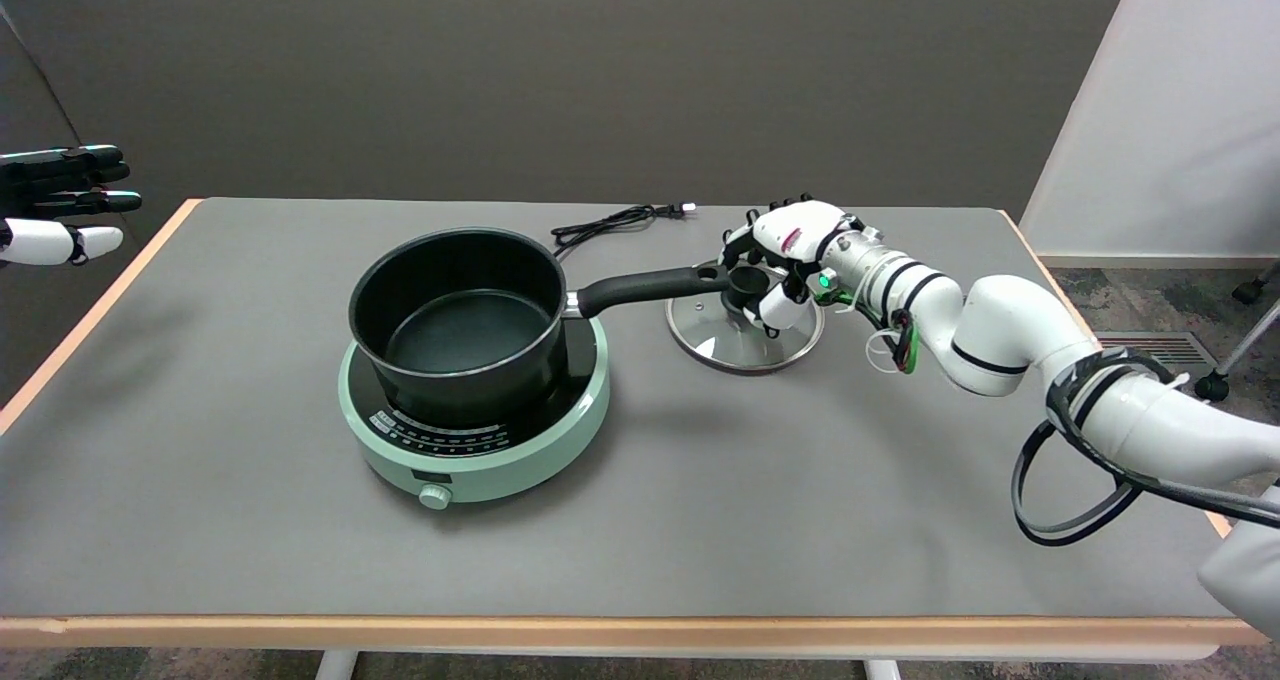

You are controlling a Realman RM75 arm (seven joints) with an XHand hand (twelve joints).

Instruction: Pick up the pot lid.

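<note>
Lid knob (745, 285) between fingers (778, 308), right hand (790, 255)

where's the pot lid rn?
Head view: the pot lid lies on the table right of centre, just beyond the pot's handle, with the right hand around its knob.

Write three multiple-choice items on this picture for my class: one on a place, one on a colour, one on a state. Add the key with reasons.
1. Where does the pot lid lie?
A. on the pot
B. on the table, right of the pot's handle
C. on the floor

2. What colour is the cooker?
A. red
B. pale green
C. yellow

3. How is the pot?
A. covered
B. tipped over
C. uncovered, upright

Key: B, the lid rests flat on the table under the right hand; B, its body is mint; C, its inside shows.
</note>
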